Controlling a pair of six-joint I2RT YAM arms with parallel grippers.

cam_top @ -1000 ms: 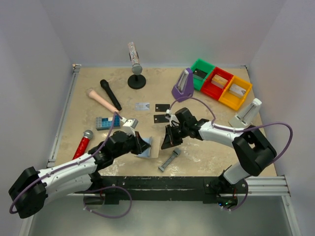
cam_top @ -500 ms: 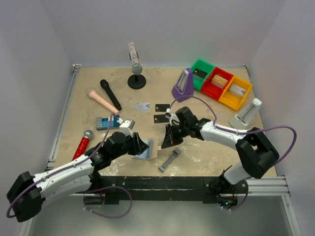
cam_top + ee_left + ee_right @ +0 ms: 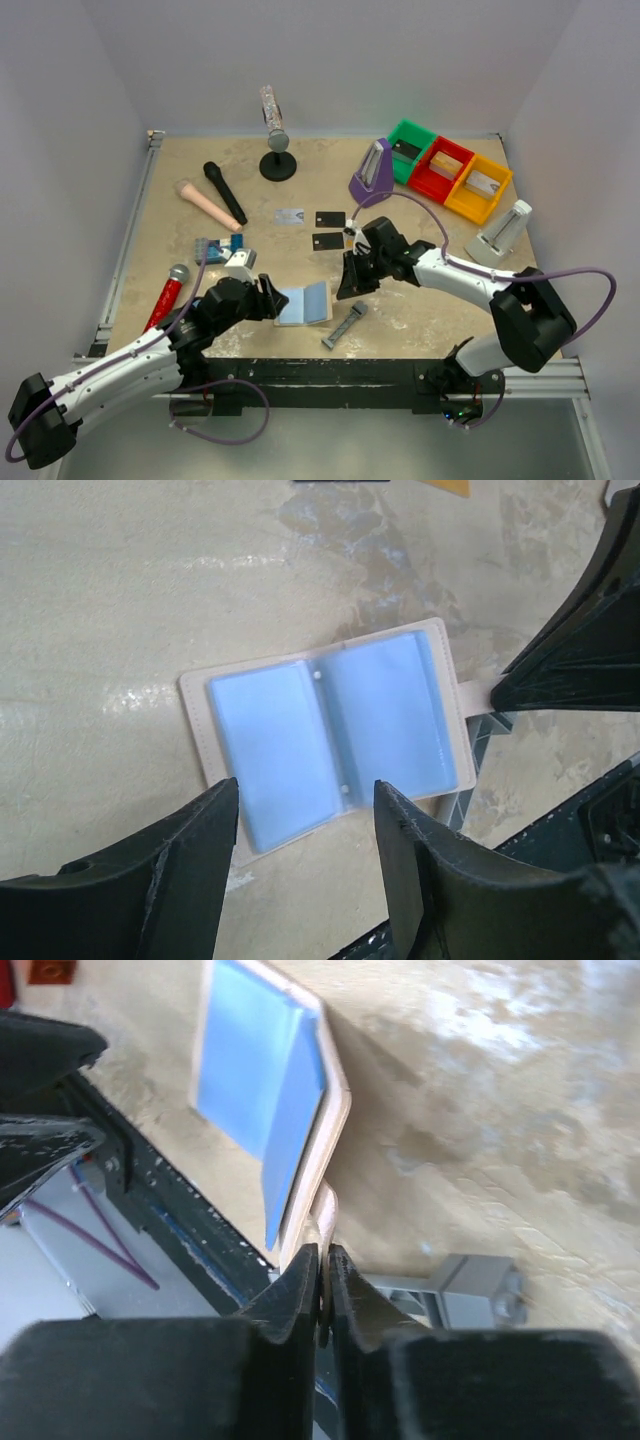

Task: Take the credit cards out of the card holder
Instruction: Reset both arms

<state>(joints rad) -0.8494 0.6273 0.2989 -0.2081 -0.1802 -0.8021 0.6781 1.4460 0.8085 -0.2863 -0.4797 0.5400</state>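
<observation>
On the beige bench (image 3: 410, 322) the card holder (image 3: 303, 302) lies open flat at 6 o'clock, pockets seemingly empty, with three credit cards (image 3: 330, 218) at its 12 o'clock; the left end effector (image 3: 270, 297) is spread wide and the right end effector (image 3: 322, 1260) pinches its tab, so next only a gentle release seems needed.

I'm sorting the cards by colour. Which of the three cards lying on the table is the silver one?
The leftmost card. It is pale grey with faint print, while the upper black card beside it and the other black card, nearer the arms, are both dark.
</observation>
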